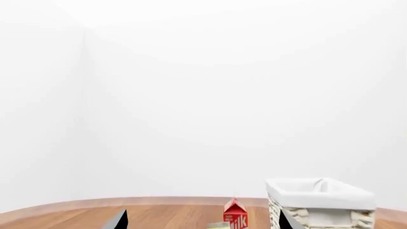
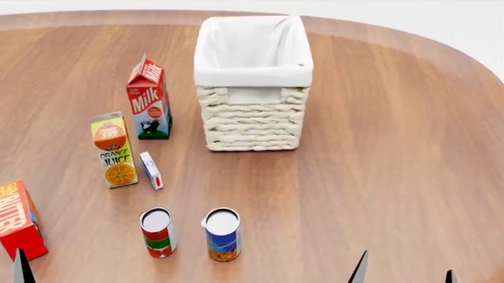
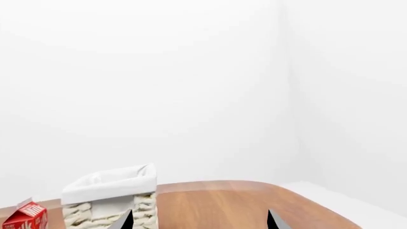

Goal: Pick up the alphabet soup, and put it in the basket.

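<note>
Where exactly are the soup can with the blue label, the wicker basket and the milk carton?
alphabet soup [image 2: 223, 234], head view, on the blue label on its side.
basket [image 2: 252, 121], head view, on the woven front wall.
milk carton [image 2: 147, 103], head view, on the red front face.

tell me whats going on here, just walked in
A two-armed robot faces a wooden table and nothing is being handled yet. The alphabet soup stands upright near the front edge, beside a red-and-green can. The basket sits further back and looks empty. The right gripper and left gripper show only fingertips, spread apart and holding nothing. Milk and orange juice cartons stand left of the basket.
</note>
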Available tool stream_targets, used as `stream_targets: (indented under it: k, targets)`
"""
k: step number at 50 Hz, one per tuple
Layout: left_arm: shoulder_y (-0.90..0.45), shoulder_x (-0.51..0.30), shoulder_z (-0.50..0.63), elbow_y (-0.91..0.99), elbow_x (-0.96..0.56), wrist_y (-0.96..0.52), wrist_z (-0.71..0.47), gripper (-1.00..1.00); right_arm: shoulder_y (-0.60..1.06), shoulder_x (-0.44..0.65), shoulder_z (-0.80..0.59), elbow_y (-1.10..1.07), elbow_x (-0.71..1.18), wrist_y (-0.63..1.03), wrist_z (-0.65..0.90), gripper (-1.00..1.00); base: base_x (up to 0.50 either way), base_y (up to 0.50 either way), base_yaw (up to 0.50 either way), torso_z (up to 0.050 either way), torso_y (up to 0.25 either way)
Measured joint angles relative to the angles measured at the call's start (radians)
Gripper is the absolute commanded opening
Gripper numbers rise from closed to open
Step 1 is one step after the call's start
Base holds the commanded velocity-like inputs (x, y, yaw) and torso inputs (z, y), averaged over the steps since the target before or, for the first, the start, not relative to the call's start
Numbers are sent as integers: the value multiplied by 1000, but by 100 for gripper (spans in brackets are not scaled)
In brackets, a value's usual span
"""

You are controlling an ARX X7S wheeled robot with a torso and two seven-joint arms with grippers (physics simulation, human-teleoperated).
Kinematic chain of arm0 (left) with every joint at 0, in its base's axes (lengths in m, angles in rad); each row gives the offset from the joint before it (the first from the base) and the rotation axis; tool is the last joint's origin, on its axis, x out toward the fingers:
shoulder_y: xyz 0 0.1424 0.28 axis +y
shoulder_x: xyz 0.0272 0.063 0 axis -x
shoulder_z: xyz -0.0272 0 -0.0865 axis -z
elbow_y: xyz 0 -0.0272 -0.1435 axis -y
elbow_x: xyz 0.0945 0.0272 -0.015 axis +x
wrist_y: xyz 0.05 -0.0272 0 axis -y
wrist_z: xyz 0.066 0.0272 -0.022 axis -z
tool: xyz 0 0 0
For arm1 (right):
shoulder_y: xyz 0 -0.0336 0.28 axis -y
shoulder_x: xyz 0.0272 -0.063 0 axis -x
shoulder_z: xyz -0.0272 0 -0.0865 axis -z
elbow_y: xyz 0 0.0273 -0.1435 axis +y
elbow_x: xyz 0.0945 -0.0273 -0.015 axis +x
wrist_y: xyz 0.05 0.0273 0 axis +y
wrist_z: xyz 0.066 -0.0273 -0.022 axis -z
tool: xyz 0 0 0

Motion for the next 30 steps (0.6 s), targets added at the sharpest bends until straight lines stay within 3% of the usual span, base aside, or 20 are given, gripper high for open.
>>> stream_targets:
  k: [30]
  targets:
    - [1, -11, 10, 3, -3, 2, -11, 100, 1, 13, -12, 5, 22, -9, 4, 100, 202, -5, 0, 0, 0]
